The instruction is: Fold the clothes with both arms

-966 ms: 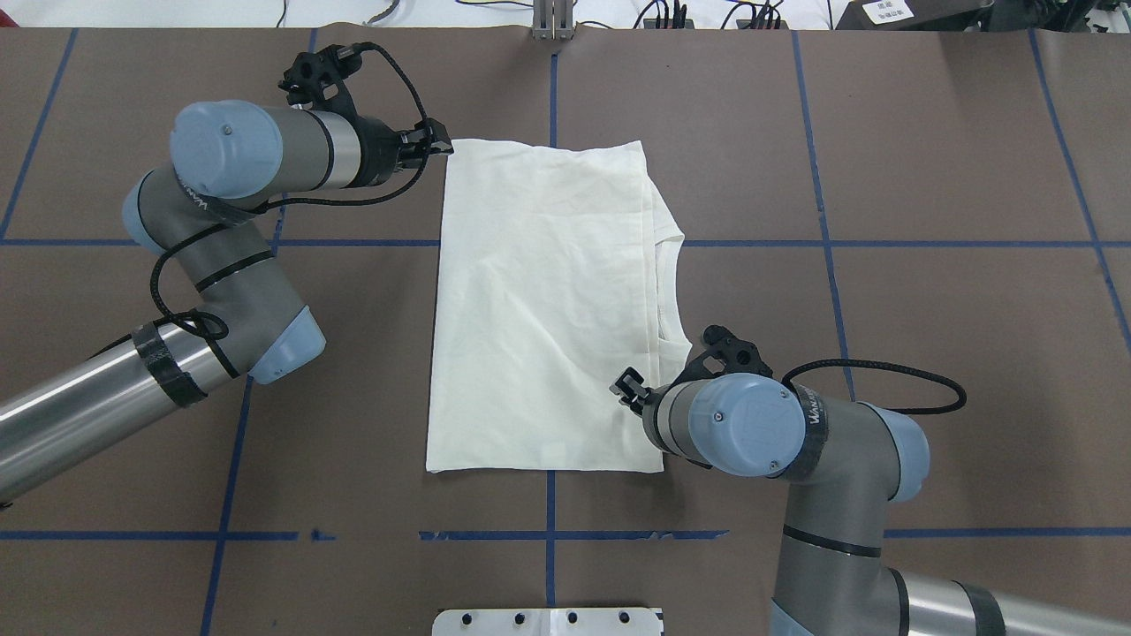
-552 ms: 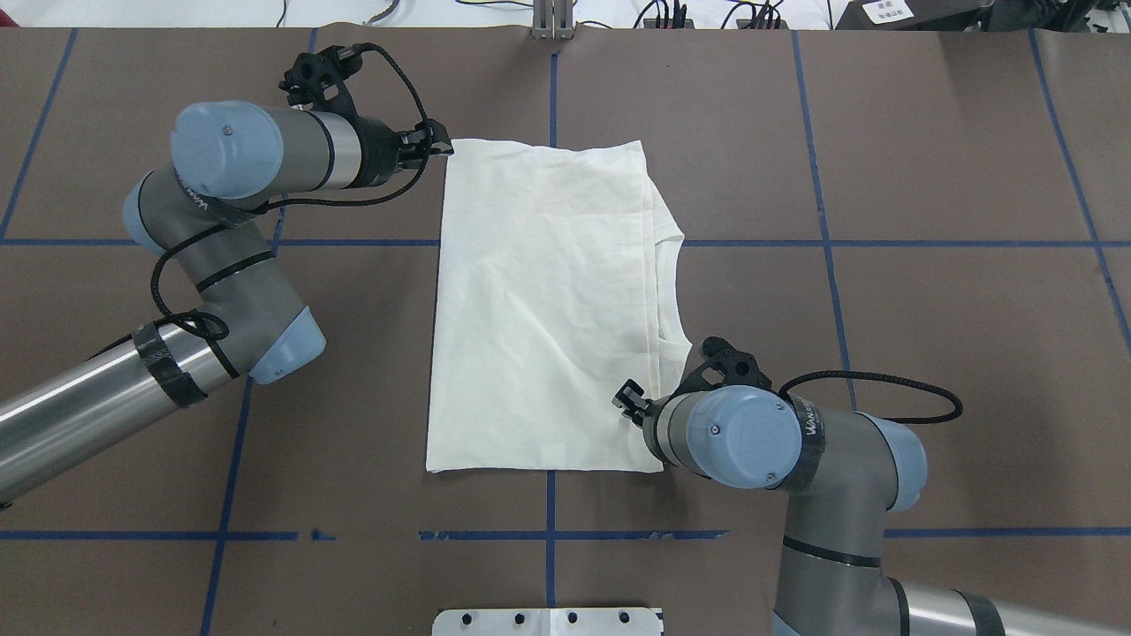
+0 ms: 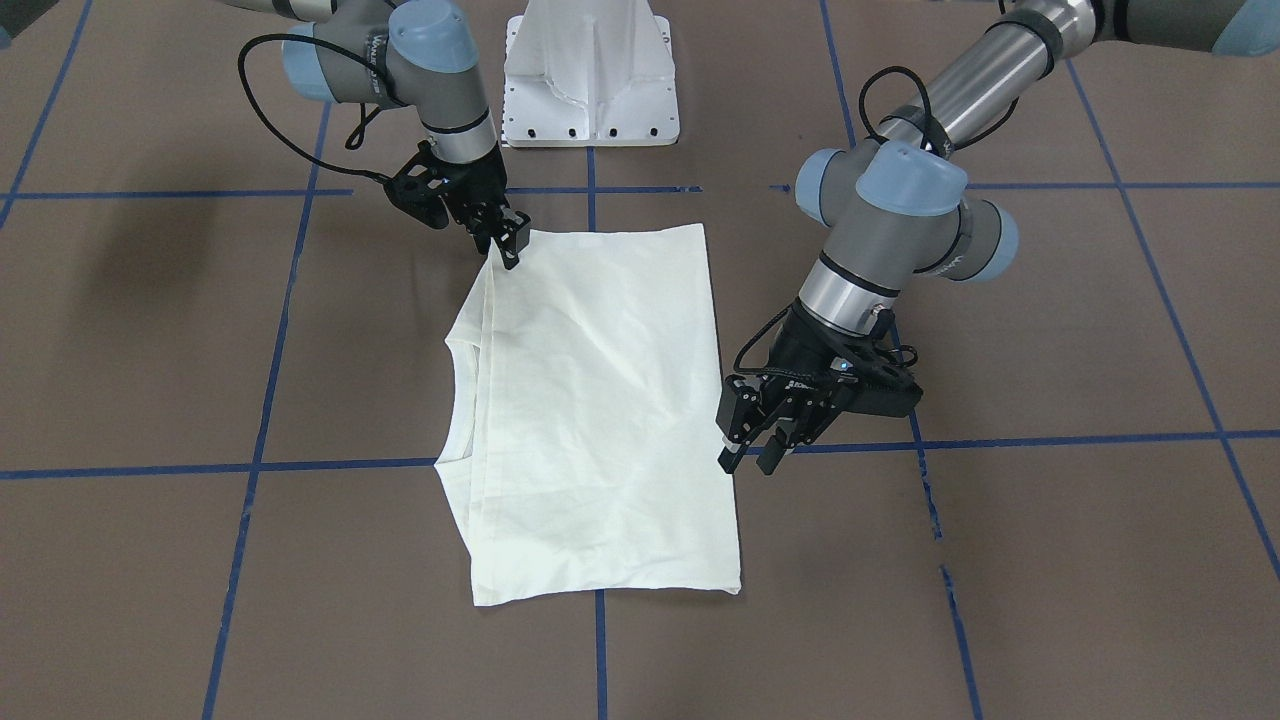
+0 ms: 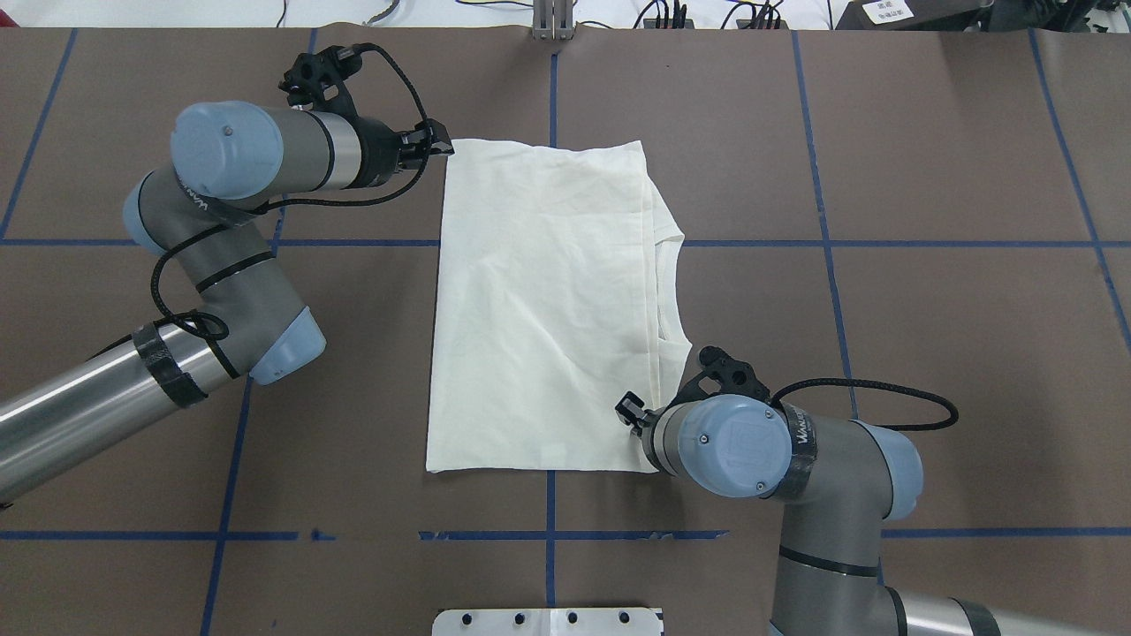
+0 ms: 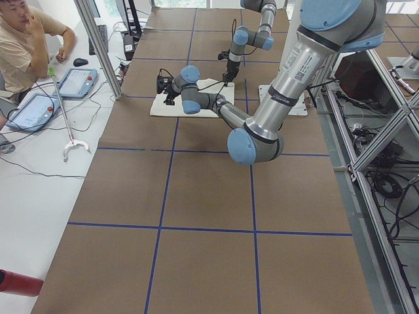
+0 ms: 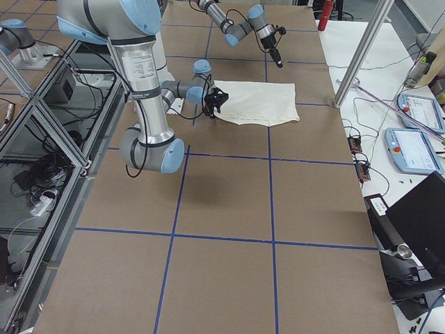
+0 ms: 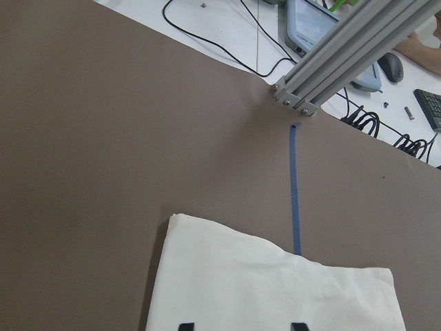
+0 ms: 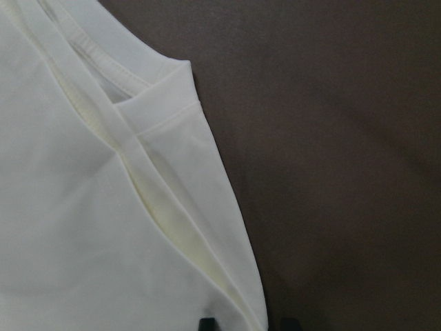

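Hovering at opposite shirt [image 4: 539,300] edges, left pincer [image 4: 439,144], right pincer [image 4: 627,408], both agape

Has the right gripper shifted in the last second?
Yes. The right gripper slid toward the robot along the shirt edge, nearer the blue tape line.

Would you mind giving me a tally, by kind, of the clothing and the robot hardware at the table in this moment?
Cream T-shirt: 1
Robot arms: 2, the left arm and the right arm
White pedestal base: 1
Total: 4
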Tool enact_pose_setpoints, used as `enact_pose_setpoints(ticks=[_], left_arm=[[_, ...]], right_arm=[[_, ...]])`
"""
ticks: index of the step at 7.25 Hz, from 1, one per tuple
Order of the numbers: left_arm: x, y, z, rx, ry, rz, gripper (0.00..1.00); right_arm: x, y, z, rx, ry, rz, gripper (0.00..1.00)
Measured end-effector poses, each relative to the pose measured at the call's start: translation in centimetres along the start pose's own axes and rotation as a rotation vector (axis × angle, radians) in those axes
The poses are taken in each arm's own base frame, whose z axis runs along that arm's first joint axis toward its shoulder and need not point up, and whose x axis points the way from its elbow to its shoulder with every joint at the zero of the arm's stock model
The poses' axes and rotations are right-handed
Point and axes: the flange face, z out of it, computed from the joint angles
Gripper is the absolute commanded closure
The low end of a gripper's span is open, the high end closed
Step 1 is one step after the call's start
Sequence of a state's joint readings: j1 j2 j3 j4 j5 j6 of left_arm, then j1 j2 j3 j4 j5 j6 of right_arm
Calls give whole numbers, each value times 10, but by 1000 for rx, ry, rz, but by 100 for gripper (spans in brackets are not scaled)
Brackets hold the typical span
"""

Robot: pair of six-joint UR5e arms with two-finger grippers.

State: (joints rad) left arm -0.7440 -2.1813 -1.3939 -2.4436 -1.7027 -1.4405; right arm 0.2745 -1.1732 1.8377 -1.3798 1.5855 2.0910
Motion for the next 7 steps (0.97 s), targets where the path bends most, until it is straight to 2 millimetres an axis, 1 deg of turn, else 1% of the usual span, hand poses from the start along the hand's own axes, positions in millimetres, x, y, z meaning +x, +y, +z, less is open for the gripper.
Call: enact_pose_setpoints(ticks=[3,4,5,6,7], left_arm=[[-2,2,1,-3,-2,-5,44],[1,3,-2,-4,6,-20,44],[7,14,-12,-19,26,-66,44],[7,42,-26,-53,43,-126,43],[-1,77,-44,-89,49,-181,38]], right_arm=[[-1,0,-4,0,0,-6,100],[-3,0,-9,-5,-8,-7,100],[-5,-1,-20,-15,-23,-6,100],[-6,-3,-29,-23,-36,-5,100],[-6,-4,-34,-26,-42,-5,100]])
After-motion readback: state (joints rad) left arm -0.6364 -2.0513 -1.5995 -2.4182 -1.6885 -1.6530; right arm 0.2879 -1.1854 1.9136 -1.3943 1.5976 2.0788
